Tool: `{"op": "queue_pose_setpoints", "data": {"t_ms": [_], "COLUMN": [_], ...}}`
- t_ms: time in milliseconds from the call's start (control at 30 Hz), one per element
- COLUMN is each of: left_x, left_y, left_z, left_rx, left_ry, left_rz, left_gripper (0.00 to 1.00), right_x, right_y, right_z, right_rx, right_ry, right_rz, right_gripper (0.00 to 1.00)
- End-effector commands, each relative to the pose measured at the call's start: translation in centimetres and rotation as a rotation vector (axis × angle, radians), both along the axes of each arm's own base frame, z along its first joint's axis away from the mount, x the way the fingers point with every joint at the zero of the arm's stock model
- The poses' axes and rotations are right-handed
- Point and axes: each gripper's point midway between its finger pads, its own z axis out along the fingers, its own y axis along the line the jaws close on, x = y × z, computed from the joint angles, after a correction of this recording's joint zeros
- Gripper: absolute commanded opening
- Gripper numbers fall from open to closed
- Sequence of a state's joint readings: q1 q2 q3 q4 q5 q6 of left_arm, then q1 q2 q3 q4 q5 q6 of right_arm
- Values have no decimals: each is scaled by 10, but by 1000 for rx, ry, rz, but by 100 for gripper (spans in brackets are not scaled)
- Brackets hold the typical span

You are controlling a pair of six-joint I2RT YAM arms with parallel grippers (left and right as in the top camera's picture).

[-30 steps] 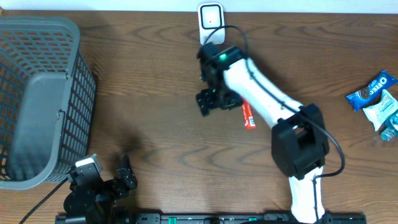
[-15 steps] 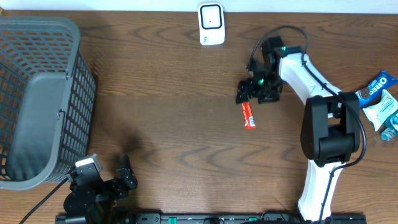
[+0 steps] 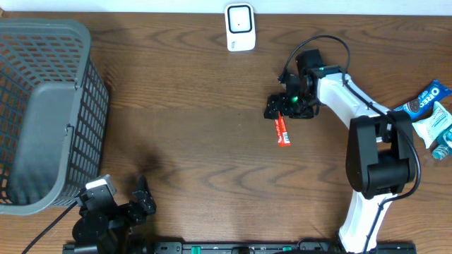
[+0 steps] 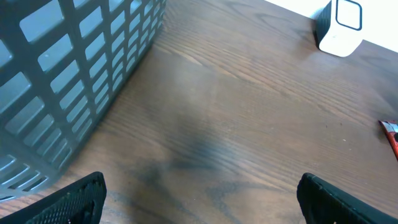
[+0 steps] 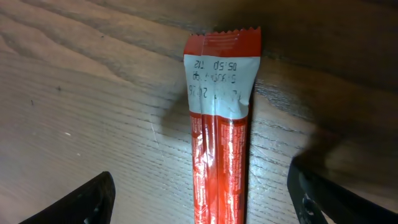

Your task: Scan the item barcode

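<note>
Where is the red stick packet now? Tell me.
Overhead, the red stick packet lies on the table right of centre, its upper end under the right gripper, below-right of the white scanner.

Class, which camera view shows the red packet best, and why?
Right wrist: the packet is close up, its print visible. Overhead shows it small and whole; left wrist catches only its tip at the frame edge.

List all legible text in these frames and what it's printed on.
"OREO": on the blue snack packet, far right.
Red stick sachet: stamped code on its white panel, too blurred to read.
White box-shaped scanner: no readable text.
</note>
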State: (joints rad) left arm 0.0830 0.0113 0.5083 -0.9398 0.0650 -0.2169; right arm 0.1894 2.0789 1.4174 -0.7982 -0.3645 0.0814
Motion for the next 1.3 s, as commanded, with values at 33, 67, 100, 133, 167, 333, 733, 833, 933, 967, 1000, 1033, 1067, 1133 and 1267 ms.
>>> {"op": "queue_pose_setpoints", "data": {"t_ms": [33, 67, 100, 133, 167, 333, 733, 833, 933, 967, 1000, 1033, 1067, 1133, 1267], "left_x": [0, 0, 0, 0, 0, 0, 0, 0, 0, 0, 0, 0, 0, 0, 0], "left_y": [0, 0, 0, 0, 0, 0, 0, 0, 0, 0, 0, 0, 0, 0, 0], "left_z": [0, 0, 0, 0, 0, 0, 0, 0, 0, 0, 0, 0, 0, 0, 0], "left_rx": [-6, -6, -6, -6, -6, -6, -6, -6, -6, -6, -6, -6, -6, -6, -6], "left_ry": [1, 1, 1, 1, 1, 1, 1, 1, 1, 1, 1, 1, 1, 1, 1], "left_rz": [1, 1, 1, 1, 1, 1, 1, 1, 2, 1, 1, 1, 1, 1, 1], "left_gripper": [98, 98, 98, 98, 98, 98, 98, 98, 98, 98, 98, 98, 98, 98, 98], "right_x": [-54, -57, -59, -61, -63, -77, -113, -119, -124, -127, -128, -129, -130, -130, -128], "right_y": [-30, -29, -28, -26, -24, -14, 4, 14, 23, 26, 28, 29, 31, 31, 31], "right_z": [-69, -72, -75, -79, -81, -97, -123, -122, -122, -122, -122, -122, -122, -122, -122], "right_rx": [-203, -205, -208, -211, -214, -235, -248, -233, -222, -220, -221, -223, -223, -223, -219], "right_ry": [205, 215, 224, 233, 242, 284, 398, 405, 410, 412, 413, 412, 411, 411, 404], "right_rz": [-38, -34, -32, -27, -24, 19, 87, 110, 134, 144, 150, 156, 160, 163, 169], "right_gripper": [87, 86, 86, 84, 84, 73, 63, 53, 45, 41, 34, 25, 17, 1, 1]}}
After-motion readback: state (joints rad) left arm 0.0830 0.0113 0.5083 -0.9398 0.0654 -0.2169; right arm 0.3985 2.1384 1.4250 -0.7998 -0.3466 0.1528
